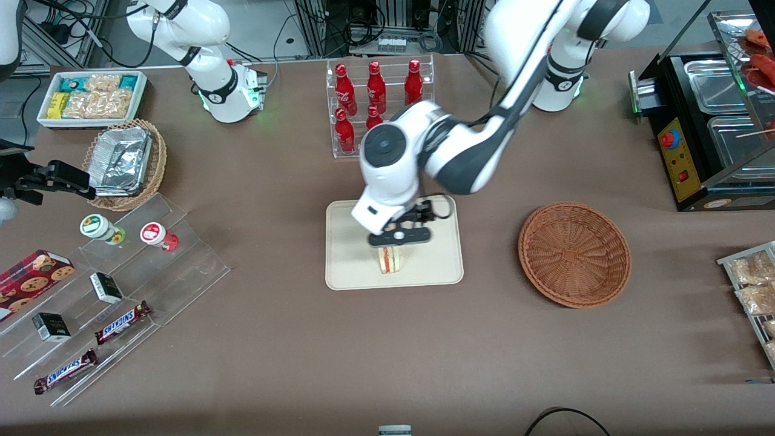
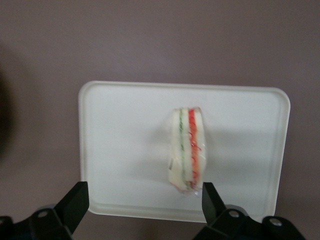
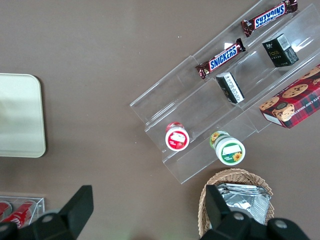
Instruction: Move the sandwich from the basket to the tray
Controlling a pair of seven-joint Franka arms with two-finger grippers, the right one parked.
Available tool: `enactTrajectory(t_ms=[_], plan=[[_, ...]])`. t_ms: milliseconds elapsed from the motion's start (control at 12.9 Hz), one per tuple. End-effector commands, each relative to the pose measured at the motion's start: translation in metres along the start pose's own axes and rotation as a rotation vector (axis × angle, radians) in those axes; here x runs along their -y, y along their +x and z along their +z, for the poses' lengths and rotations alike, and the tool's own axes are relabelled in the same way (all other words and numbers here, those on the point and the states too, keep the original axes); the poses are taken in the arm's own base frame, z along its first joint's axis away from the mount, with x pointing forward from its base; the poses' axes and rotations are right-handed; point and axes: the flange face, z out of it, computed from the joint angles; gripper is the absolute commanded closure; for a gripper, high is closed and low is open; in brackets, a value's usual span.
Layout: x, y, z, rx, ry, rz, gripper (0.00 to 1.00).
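So basically this one looks nearly wrapped up. The sandwich is sitting on the cream tray, standing on edge with its red and green filling stripes showing, about midway between the tray's near and far edges. The reddish-brown wicker basket is empty, well apart from the tray toward the working arm's end of the table. The left gripper hangs right over the sandwich. In the wrist view its jaws are spread wide; they're well above the sandwich, not touching the wrapper. So the drop-off seems done, and I'd say all that's left is moving the arm clear of the tray.
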Motion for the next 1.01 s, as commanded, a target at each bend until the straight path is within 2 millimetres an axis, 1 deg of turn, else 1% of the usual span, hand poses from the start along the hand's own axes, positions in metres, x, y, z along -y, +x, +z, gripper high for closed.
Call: enactTrajectory(t_ms=[0, 155, 233, 388, 466, 543, 621, 776, 853, 931], plan=[[0.067, 0.023, -0.054, 0.004, 0.005, -0.094, 0.00], [0.117, 0.031, -0.082, 0.017, 0.027, -0.154, 0.00], [0.142, 0.038, -0.092, 0.014, 0.029, -0.178, 0.00], [0.186, 0.046, -0.109, 0.007, 0.027, -0.172, 0.00], [0.211, 0.049, -0.112, 0.014, 0.032, -0.160, 0.00], [0.231, 0.050, -0.117, 0.017, 0.035, -0.146, 0.00], [0.255, 0.054, -0.126, 0.011, 0.030, -0.142, 0.00], [0.290, 0.056, -0.140, 0.024, 0.026, -0.117, 0.00], [0.312, 0.057, -0.146, 0.034, 0.024, -0.093, 0.00], [0.329, 0.058, -0.147, 0.048, 0.008, -0.072, 0.00]])
